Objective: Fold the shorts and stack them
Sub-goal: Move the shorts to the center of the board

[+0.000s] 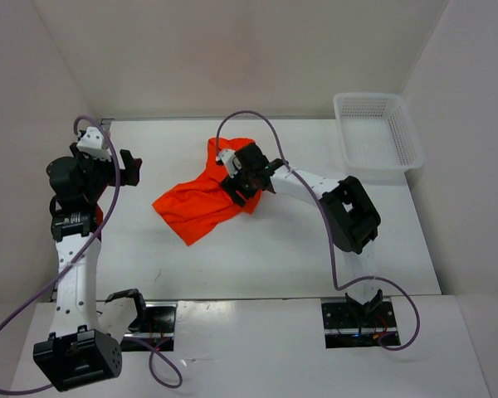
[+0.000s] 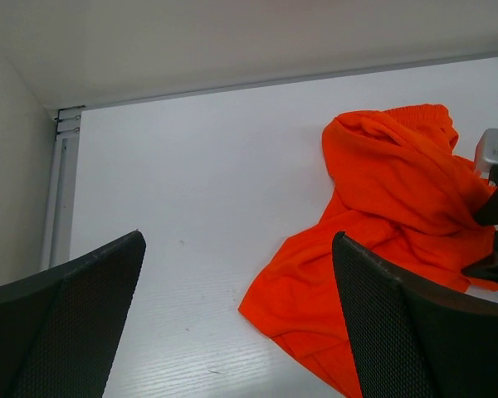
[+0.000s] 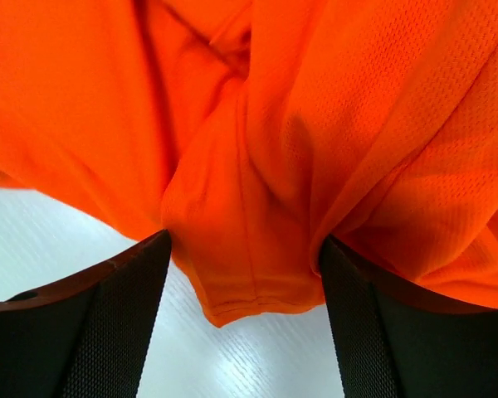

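The bright orange-red shorts (image 1: 195, 203) lie crumpled in the middle of the white table (image 1: 274, 249). My right gripper (image 1: 236, 186) is down at their right side. In the right wrist view the shorts (image 3: 332, 99) fill the top, and a hemmed fold hangs between the spread fingers; the right gripper (image 3: 245, 249) is open around that fold. My left gripper (image 1: 133, 168) is open and empty at the table's left, apart from the cloth. In the left wrist view the shorts (image 2: 390, 191) lie ahead to the right of the left gripper (image 2: 239, 249).
A white mesh basket (image 1: 378, 128) stands at the back right corner. White walls enclose the table at the left, back and right. The table's back left corner and metal edge strip (image 2: 62, 191) show in the left wrist view.
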Controlling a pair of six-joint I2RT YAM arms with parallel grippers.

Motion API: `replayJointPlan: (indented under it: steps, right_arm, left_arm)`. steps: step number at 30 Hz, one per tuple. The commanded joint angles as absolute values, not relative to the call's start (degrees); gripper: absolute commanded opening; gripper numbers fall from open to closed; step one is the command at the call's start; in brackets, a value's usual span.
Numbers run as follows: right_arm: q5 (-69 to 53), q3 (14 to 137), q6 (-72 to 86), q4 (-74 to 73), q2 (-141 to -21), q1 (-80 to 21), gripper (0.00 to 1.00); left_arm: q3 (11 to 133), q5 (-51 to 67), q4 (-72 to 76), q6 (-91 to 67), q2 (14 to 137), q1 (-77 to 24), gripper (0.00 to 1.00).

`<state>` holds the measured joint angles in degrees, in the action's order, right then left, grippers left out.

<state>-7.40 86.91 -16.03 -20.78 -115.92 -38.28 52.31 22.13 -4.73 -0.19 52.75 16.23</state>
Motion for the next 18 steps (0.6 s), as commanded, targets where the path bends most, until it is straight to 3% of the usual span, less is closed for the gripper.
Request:
replayJointPlan:
  steps: [1, 3, 6, 7, 9, 10, 12, 17, 18]
  right_arm:
    - [-7.8, 84.5, -17.1, -20.7, -117.2, -38.4, 0.76]
    - [-6.2, 82.1, -15.3, -19.3, -117.9, -38.4, 0.74]
    - [-4.9, 79.3, -15.8, -19.3, -117.9, -38.4, 0.60]
    - [-4.9, 78.1, -15.8, -19.3, -117.3, -38.4, 0.48]
    - [-6.1, 77.4, -17.2, -19.9, -115.9, -38.4, 0.33]
    - [-6.8, 77.3, -17.2, -19.9, -115.2, -38.4, 0.16]
    - [-7.7, 76.8, -18.5, -21.2, -113.2, -40.0, 0.03]
    - [-23.1, 85.7, -14.0, -24.7, -111.3, -47.8, 0.00]
    - [-25.1, 87.9, -12.1, -24.7, -111.3, -49.0, 0.03]
  left_arm:
    - [51.5, 24.3, -2.4, 0.0, 52.5, 16.6, 1.00]
    - [51.5, 24.3, -2.4, 0.0, 52.5, 16.6, 1.00]
    - [51.5, 24.3, -3.0, 0.0, 52.5, 16.6, 1.00]
    - [51.5, 24.3, -3.0, 0.0, 52.5, 16.6, 1.00]
    - [51.5, 24.3, -3.0, 0.0, 52.5, 16.6, 1.00]
    - [51.5, 24.3, -3.0, 0.0, 52.5, 16.6, 1.00]
    - [51.0, 24.9, -2.5, 0.0, 52.5, 16.6, 1.00]
    - [51.0, 24.9, -1.2, 0.0, 53.5, 16.6, 1.00]
    - [51.0, 24.9, -1.2, 0.0, 53.5, 16.6, 1.00]
